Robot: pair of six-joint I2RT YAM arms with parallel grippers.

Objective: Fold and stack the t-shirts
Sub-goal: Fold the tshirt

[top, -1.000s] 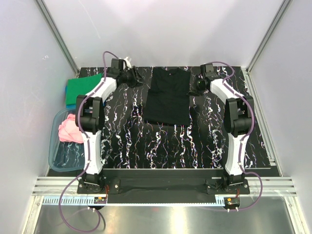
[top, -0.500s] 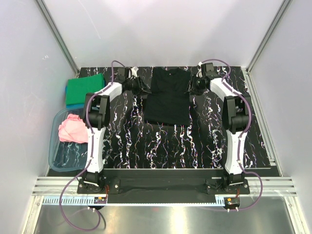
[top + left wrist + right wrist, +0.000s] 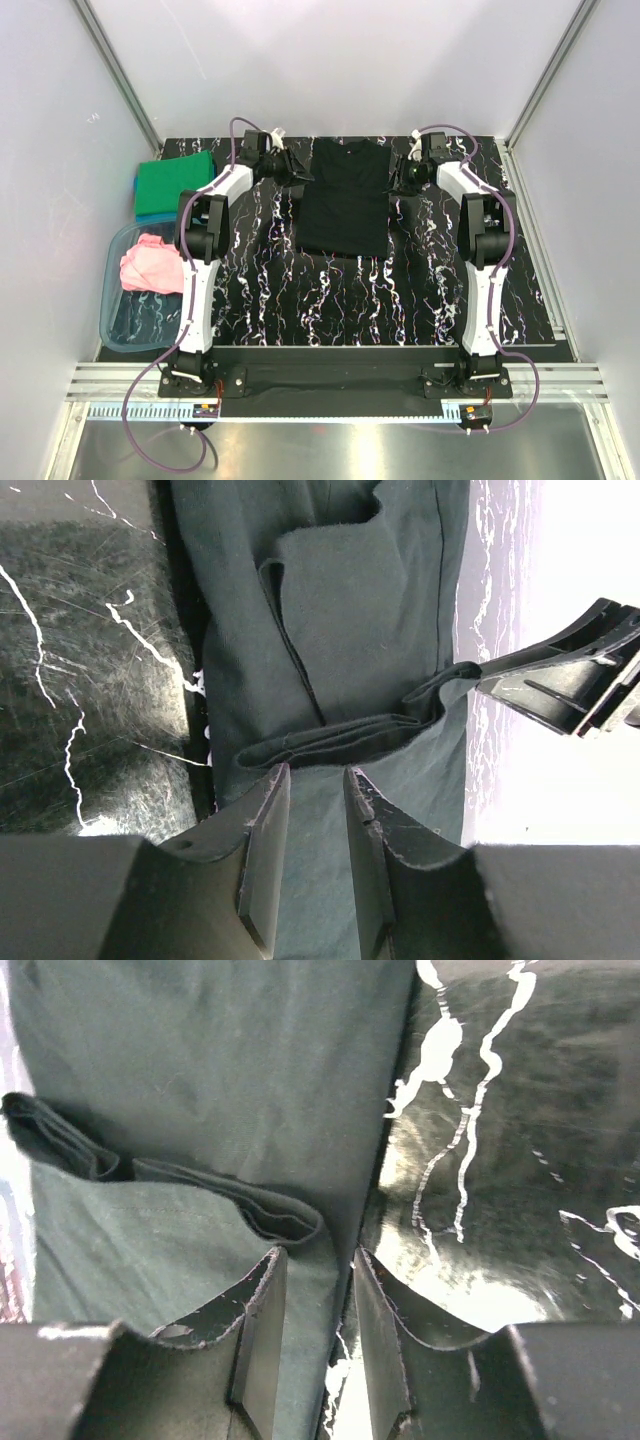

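No text, brand, number or sign can be read in any view. A pale strip (image 3: pixel 330 411) with fine tick marks runs well away from the left gripper (image 3: pixel 299 177) and the right gripper (image 3: pixel 398 180). Its marks are too small to read.
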